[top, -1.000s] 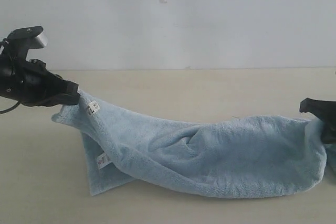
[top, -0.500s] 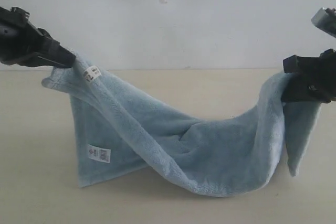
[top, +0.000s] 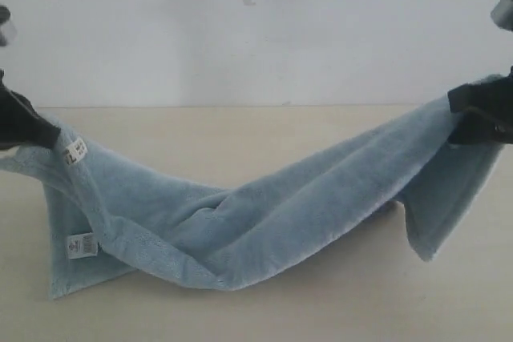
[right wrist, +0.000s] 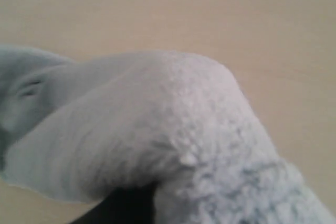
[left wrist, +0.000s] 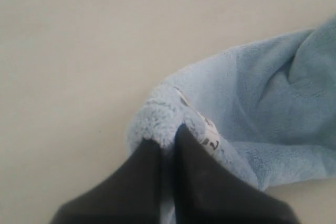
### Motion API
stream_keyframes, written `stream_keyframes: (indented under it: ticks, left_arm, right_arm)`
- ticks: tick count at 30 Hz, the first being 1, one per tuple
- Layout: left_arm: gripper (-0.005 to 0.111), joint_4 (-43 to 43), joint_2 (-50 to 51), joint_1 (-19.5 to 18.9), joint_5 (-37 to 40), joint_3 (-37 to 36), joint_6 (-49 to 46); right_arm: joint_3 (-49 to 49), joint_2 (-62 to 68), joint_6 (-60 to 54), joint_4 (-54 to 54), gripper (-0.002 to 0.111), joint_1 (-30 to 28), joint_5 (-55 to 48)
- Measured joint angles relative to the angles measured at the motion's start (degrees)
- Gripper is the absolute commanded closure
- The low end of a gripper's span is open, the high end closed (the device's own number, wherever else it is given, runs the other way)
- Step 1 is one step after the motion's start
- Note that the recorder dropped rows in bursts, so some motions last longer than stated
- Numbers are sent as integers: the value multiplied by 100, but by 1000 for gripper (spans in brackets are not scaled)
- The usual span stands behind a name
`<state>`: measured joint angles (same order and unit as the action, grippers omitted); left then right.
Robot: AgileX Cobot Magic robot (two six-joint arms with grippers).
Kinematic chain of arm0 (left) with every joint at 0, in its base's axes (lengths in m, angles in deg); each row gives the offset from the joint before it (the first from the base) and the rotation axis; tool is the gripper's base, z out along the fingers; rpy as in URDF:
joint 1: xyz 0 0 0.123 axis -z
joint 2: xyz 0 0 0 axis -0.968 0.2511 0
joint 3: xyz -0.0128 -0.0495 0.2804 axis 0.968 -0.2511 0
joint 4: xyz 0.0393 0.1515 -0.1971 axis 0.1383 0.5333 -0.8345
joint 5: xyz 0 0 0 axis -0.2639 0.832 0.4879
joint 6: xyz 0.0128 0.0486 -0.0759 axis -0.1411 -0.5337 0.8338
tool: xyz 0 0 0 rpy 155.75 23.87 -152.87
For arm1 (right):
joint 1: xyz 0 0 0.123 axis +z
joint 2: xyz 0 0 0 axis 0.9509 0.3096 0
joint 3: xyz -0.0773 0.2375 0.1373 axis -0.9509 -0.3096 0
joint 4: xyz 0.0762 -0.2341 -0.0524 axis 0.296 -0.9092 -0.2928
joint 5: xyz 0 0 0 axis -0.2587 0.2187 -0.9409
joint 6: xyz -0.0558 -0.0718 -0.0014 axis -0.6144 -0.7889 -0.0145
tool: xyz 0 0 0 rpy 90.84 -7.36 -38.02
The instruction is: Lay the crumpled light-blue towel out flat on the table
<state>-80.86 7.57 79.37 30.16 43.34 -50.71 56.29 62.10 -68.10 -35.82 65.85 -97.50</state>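
Note:
The pale-blue towel [top: 264, 214] hangs stretched between both grippers, its twisted middle sagging to the beige table [top: 240, 138]. My left gripper [top: 50, 135] is shut on the towel's left corner by a white label [top: 74, 150]; a second label [top: 82, 245] shows on the flap hanging below. In the left wrist view the two black fingers [left wrist: 197, 177] pinch the fluffy hem [left wrist: 157, 111]. My right gripper [top: 458, 116] is shut on the right corner, held higher, with a flap [top: 437, 198] drooping under it. The towel [right wrist: 157, 129] fills the lower part of the right wrist view and hides most of the fingers.
A plain white wall [top: 256, 30] rises behind the table's far edge. Bare tabletop [left wrist: 79, 51] lies beyond and in front of the towel.
Both grippers have moved outward, pulling the towel longer and tauter. The left gripper dropped lower and further left; the right one shifted slightly right.

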Motion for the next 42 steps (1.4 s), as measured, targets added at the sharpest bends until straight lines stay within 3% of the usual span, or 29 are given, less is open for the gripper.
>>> stream_keyframes:
  ticks: [3,6,11,15,20,26,31,34,36,40,42]
  left_arm:
    - [103,-188,203,0,-444,-312,41]
    - [103,-314,285,-43,-298,-242,116]
    - [103,-224,1418,-258,1642,543,517]
    - [103,-634,1480,-258,2158,1013,341]
    - [103,-744,1093,-258,1703,1035,274]
    - [103,-779,180,-258,1253,1072,248]
    - [103,254,-520,-258,756,948,771]
    - [103,1329,-528,-258,329,614,1673]
    - [103,1960,-336,-258,235,336,2256]
    - [103,2312,325,-267,327,32,2695]
    - [103,2287,668,-267,490,-8,2735]
  right_arm:
    - [-61,793,1154,-1136,108,-10,204]
    - [101,1364,1260,-1343,108,-10,-292]
    - [435,2163,1506,-1429,108,-10,-1219]
    - [1067,2070,858,-562,108,-10,-2211]
    - [1105,1874,552,28,108,-10,-2048]
    - [1105,1593,-838,1881,108,-10,-2828]
    - [1105,1079,-1413,2333,108,-10,-2913]
    - [1112,912,-1353,1865,108,-55,-2845]
    - [981,891,-538,847,108,-65,-2062]
    - [298,1249,2872,-2775,108,-92,-549]
    - [-141,1540,3882,-3773,108,-141,-391]
